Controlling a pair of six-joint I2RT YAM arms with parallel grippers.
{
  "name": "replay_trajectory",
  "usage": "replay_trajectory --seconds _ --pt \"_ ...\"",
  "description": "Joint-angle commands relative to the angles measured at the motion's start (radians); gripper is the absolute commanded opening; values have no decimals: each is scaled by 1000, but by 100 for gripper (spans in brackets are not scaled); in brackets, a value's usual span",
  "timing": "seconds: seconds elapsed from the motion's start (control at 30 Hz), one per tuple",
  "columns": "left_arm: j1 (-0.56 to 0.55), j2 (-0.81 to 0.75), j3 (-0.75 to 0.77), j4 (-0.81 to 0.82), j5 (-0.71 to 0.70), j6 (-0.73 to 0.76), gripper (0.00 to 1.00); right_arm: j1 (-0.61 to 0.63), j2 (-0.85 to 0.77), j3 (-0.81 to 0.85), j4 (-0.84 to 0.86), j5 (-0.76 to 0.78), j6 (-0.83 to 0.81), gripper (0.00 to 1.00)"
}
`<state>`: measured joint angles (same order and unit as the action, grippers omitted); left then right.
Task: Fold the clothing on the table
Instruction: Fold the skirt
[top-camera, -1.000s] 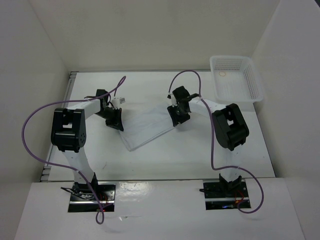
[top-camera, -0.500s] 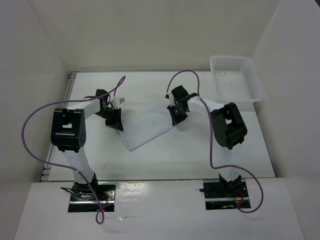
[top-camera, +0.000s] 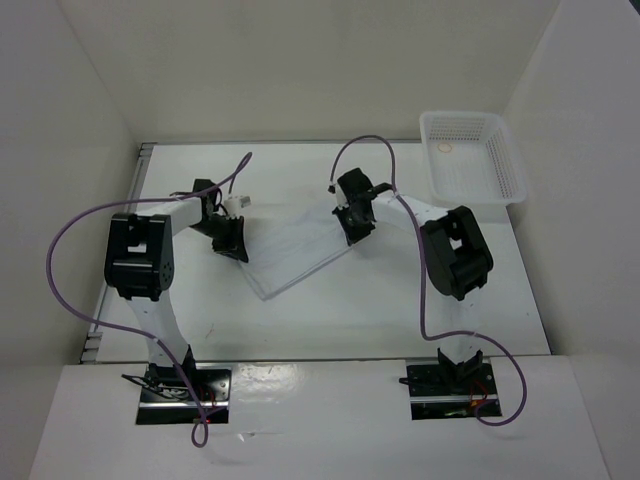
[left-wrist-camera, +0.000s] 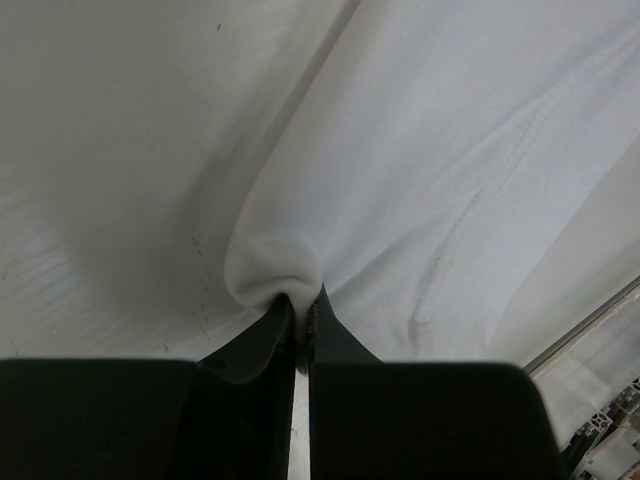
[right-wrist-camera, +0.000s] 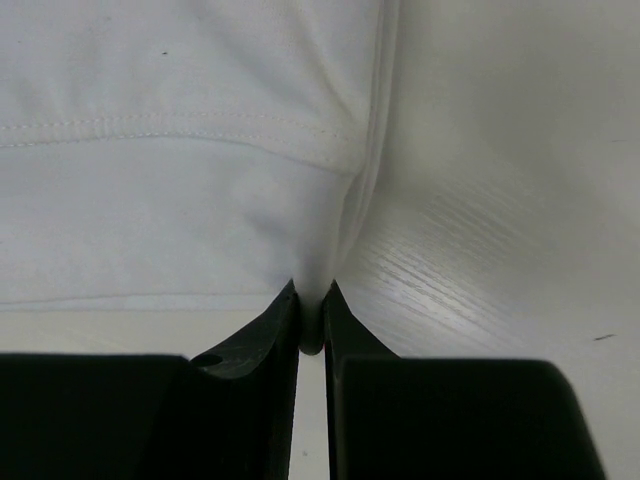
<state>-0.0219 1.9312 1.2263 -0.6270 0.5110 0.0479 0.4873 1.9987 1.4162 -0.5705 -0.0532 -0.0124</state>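
Now the clothing (top-camera: 297, 255) is spread near the middle of the top view. It is a pale slanted sheet on the table (top-camera: 330, 320), with its long edge running from lower left to upper right. At its left corner the left gripper (top-camera: 233, 246) is clamped on the fabric. In the left wrist view the dark fingers (left-wrist-camera: 262, 335) almost meet, with a small rounded pucker of cloth bunched at their tips in the lower centre of the frame. At the sheet's upper right corner the right gripper (top-camera: 352, 232) is pinched on the fabric too. In the right wrist view a stitched hem (right-wrist-camera: 150, 132) runs across the upper left, and a fold of cloth drops into the narrow slit between the jaws at bottom centre. A white mesh basket (top-camera: 512, 165) sits in the upper right of the top view, well apart from the cloth.
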Motion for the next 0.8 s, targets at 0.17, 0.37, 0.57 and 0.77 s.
replay_trajectory --seconds 0.17,0.37,0.57,0.77 --pt "-6 37 21 18 -31 4 0 91 -127 125 -49 157 -52 0" --pt "-6 46 21 18 -40 4 0 217 -173 135 -49 181 -72 0" --pt "-6 55 21 18 -49 4 0 335 -163 164 -69 181 -101 0" --pt "-6 55 21 18 -40 4 0 436 -112 237 -69 190 -101 0"
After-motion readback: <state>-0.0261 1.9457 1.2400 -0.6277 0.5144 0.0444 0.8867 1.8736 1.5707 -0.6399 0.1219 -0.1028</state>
